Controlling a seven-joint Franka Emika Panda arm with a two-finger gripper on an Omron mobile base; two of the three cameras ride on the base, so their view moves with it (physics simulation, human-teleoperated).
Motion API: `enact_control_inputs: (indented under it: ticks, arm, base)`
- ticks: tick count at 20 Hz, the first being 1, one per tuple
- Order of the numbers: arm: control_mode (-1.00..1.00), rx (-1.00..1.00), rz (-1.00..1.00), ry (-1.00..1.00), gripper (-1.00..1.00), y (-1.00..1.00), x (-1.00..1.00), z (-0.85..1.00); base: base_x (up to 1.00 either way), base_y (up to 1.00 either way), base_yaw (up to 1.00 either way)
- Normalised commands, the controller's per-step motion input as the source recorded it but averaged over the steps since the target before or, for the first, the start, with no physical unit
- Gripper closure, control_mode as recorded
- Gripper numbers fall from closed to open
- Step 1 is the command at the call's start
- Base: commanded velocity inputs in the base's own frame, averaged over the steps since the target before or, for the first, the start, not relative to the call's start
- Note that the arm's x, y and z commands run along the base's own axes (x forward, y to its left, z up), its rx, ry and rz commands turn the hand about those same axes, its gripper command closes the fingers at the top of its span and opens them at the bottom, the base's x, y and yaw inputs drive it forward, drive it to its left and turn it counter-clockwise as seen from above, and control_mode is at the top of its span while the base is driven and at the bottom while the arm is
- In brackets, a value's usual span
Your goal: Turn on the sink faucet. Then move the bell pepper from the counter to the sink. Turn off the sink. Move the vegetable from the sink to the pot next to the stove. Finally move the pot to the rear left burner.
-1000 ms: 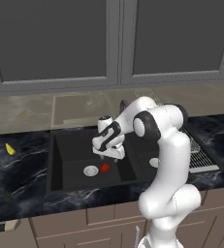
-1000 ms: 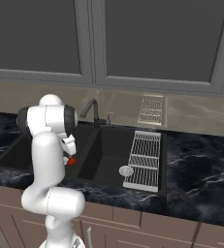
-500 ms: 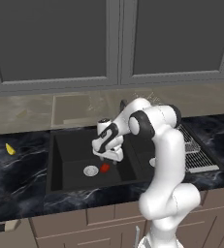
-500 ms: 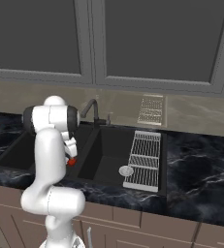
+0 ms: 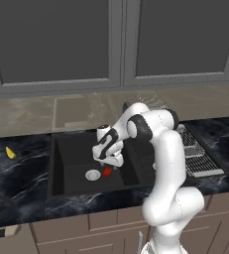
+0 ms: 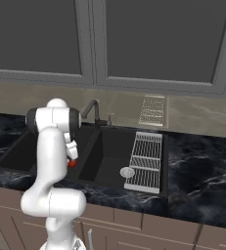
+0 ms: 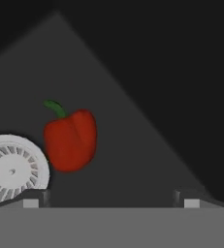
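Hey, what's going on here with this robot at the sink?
A white robot arm is reaching down into the left basin of the black sink. Its gripper hangs just above the red bell pepper, which lies on the basin floor beside the round silver drain. The jaws are open and hold nothing; the hand view shows the bell pepper lying free ahead of them. The sink faucet stands at the back between the basins, and no water can be seen running.

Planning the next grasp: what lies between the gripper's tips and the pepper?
Nothing. In the hand view, bare black sink floor runs from the open gripper to the pepper; the drain sits beside the pepper, off that stretch.
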Motion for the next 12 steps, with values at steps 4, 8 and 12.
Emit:
enact_control_inputs:
  ticks: [4,8,12]
  arm:
    - [-1.0,-0.03,0.0,0.0,-1.0,0.13,0.17,-0.22]
    - [-1.0,-0.03,0.0,0.0,-1.0,0.08,0.13,-0.24]
    - [-1.0,-0.02,0.0,0.0,-1.0,0.01,0.1,-0.24]
  base:
    - [0.0,0.0,0.0]
    - [0.0,0.0,0.0]
    - [0.0,0.0,0.0]
